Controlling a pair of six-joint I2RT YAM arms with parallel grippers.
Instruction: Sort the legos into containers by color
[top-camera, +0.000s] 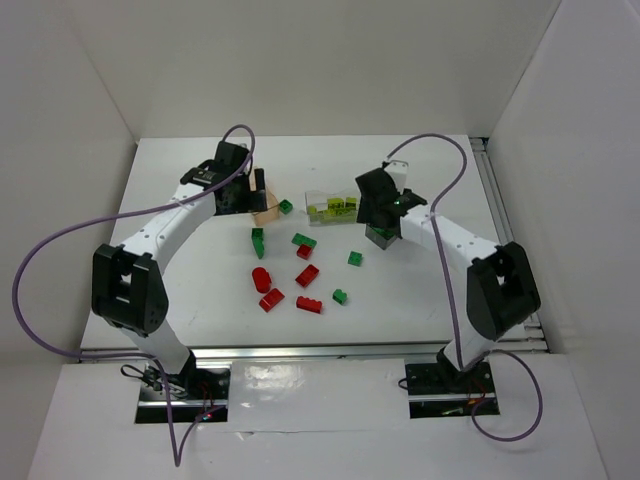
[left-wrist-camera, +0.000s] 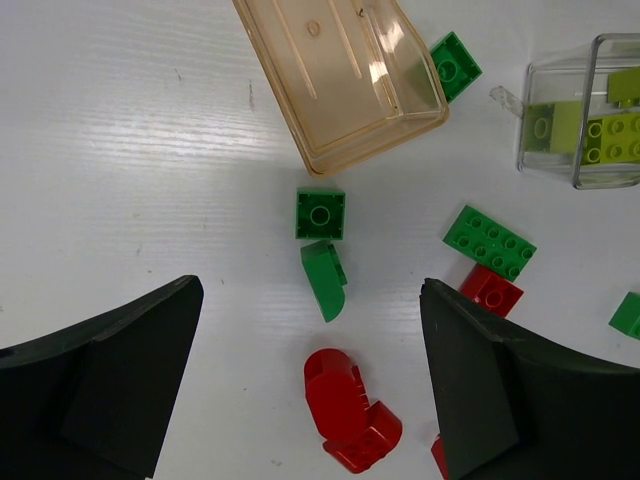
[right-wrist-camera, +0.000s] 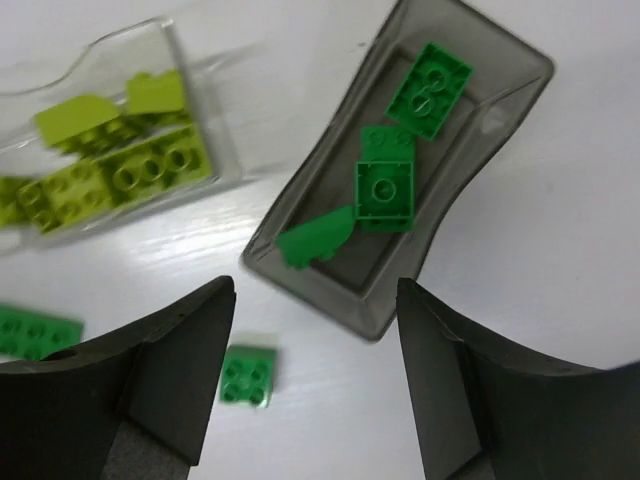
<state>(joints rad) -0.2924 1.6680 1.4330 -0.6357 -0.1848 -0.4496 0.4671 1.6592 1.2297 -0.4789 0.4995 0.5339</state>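
From above, the left fingers hung over the peach box left of the middle of the white surface; the right fingers hung over the grey box; the clear box sat between the two; red bricks and green bricks lay scattered nearer the arms.

In the left wrist view, the left fingers were spread wide with nothing between them; the peach box lay empty; just below it sat a square green brick, touching a curved green brick; a rounded red brick lay nearer the camera; the clear box held yellow-green bricks.

In the right wrist view, the right fingers were likewise released and empty; the grey box held four green bricks; the clear box beside it held yellow-green bricks; one small green brick lay loose on the surface.
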